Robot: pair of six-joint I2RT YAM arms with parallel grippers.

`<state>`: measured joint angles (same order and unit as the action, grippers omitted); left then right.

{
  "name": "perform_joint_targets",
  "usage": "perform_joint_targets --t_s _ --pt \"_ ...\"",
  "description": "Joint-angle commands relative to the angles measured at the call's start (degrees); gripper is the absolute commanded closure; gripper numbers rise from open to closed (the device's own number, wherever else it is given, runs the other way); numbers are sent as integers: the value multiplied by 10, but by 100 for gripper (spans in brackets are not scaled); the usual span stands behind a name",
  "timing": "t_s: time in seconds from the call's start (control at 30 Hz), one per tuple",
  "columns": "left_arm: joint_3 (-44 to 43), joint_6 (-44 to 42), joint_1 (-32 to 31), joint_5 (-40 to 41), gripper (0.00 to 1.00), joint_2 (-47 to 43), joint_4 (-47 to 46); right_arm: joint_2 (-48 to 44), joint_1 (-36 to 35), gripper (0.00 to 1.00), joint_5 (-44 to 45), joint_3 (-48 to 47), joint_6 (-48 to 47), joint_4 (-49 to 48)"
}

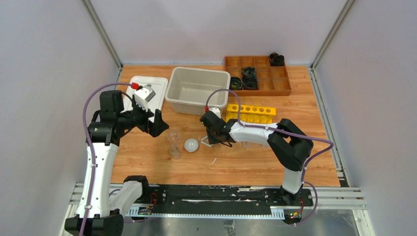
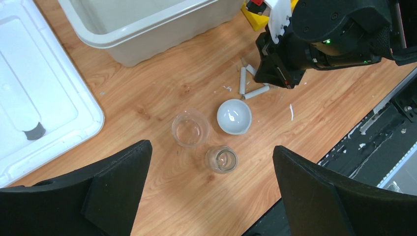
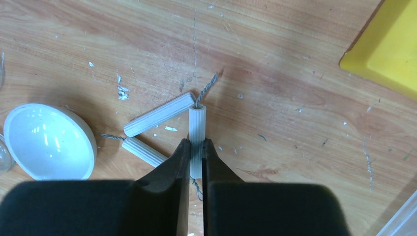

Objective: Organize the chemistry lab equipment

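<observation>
My right gripper (image 3: pixel 195 146) has its fingers pinched on one leg of the white triangle frame (image 3: pixel 158 114), which lies on the table (image 3: pixel 275 59) at the centre of the right wrist view. The white round dish (image 3: pixel 46 142) sits just beside it at lower left. My left gripper (image 2: pixel 211 148) hangs wide open above two small clear glass beakers (image 2: pixel 190 129) at mid-frame.

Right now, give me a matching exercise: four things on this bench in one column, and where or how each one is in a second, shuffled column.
Column one:
1. white triangle frame
2. white round dish
3. left fingers
4. yellow rack

Column two:
A. spread open above the table
B. beside the grey tub
C. clamped between the right fingers
D. on the table, next to the beakers

Pairs: 1-C, 2-D, 3-A, 4-B.
</observation>
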<state>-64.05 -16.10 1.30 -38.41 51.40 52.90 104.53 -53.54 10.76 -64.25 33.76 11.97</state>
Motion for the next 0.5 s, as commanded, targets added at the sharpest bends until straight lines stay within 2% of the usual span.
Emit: perform_joint_targets --t_s 0.0,0.2,0.33,0.47 --pt "-5 -10 -1 -3 0 -7 2 3 -7 98 13 0 -4 17" --pt "-17 -4 -1 -10 0 -5 2 -88 -7 100 24 -11 -53 55" --pt "-24 0 -1 -12 0 0 2 -161 -7 100 29 -72 -112 112" --pt "-25 -1 -1 -5 0 8 2 -209 1 100 73 -129 -153 110"
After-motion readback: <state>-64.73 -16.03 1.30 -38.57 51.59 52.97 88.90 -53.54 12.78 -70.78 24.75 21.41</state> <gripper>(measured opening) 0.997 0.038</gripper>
